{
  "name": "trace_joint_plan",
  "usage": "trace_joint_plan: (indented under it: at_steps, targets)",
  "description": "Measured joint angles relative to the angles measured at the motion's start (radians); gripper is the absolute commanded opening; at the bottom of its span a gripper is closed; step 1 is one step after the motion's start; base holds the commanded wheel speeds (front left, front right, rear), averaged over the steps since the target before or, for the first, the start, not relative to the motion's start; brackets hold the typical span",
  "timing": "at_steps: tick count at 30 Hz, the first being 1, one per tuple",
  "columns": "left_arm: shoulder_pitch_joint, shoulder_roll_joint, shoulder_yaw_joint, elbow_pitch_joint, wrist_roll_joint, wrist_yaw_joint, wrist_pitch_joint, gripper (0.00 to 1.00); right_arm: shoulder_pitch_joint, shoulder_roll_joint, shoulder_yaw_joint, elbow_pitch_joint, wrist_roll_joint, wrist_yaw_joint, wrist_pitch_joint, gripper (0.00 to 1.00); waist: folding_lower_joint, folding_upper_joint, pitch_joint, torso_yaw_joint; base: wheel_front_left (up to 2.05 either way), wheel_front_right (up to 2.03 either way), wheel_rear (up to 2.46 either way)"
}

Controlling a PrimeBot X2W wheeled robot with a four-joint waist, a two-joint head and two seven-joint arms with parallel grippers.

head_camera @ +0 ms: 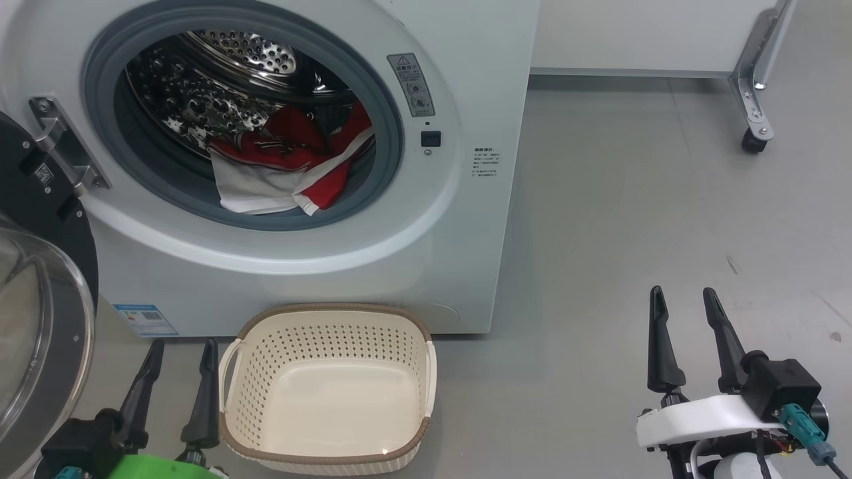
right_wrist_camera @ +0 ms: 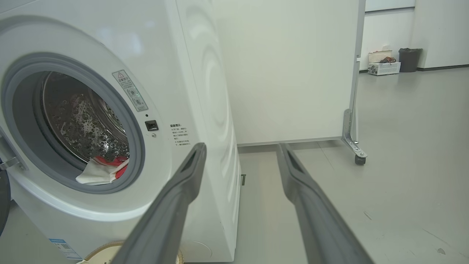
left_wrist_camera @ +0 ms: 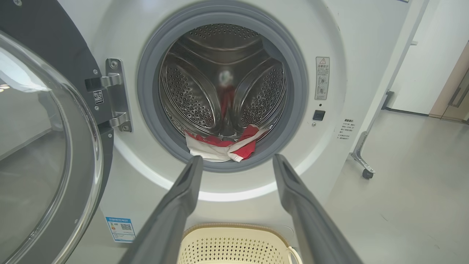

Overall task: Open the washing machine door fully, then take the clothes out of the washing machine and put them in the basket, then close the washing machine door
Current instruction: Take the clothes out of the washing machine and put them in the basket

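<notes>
The white washing machine [head_camera: 466,219] stands with its round mouth uncovered. Its black-rimmed glass door [head_camera: 40,319] is swung out to the left on a steel hinge. Red and white clothes [head_camera: 279,166] lie at the front of the steel drum, also seen as clothes [left_wrist_camera: 220,146] and clothes [right_wrist_camera: 102,172]. The cream basket [head_camera: 429,372] sits empty on the floor under the opening. My left gripper [head_camera: 183,349] is open just left of the basket, holding nothing; in its own view the left gripper [left_wrist_camera: 236,163] points at the drum's mouth. My right gripper [head_camera: 685,299] is open over bare floor to the right.
A white partition on a metal leg with a caster wheel [head_camera: 753,141] stands behind and right of the machine. Grey floor [head_camera: 632,233] stretches to the right. Far off sit a dark bin [right_wrist_camera: 409,59] and a pale crate [right_wrist_camera: 384,68].
</notes>
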Motion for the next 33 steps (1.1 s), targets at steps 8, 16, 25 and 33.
trace_joint_plan:
  at_steps: [8, 16, 25, 33]
  targets:
    - [0.000, 0.000, 0.000, 0.001, 0.016, 0.000, 0.000, 1.00, 0.000, 0.000, 0.003, 0.000, 0.000, -0.001, 0.000, 1.00, 0.0000, 0.0000, 0.007, 0.001, 0.08, -0.08, 0.00]
    - [0.000, -0.002, 0.002, 0.002, 0.016, 0.000, 0.000, 1.00, -0.001, 0.000, 0.003, 0.000, 0.000, -0.001, 0.000, 1.00, 0.0000, 0.0000, 0.016, 0.000, 0.00, 0.00, 0.00]
    - [0.000, -0.002, 0.001, 0.000, 0.016, 0.000, 0.000, 1.00, -0.004, 0.000, 0.004, 0.000, 0.000, -0.008, 0.000, 1.00, 0.0000, 0.0000, 0.027, 0.001, 0.00, 0.00, 0.00]
    - [-0.001, -0.002, 0.002, -0.002, 0.016, 0.000, 0.000, 1.00, -0.005, 0.000, 0.006, -0.003, 0.000, -0.008, 0.000, 1.00, 0.0000, 0.0000, 0.041, 0.000, 0.00, 0.00, 0.00]
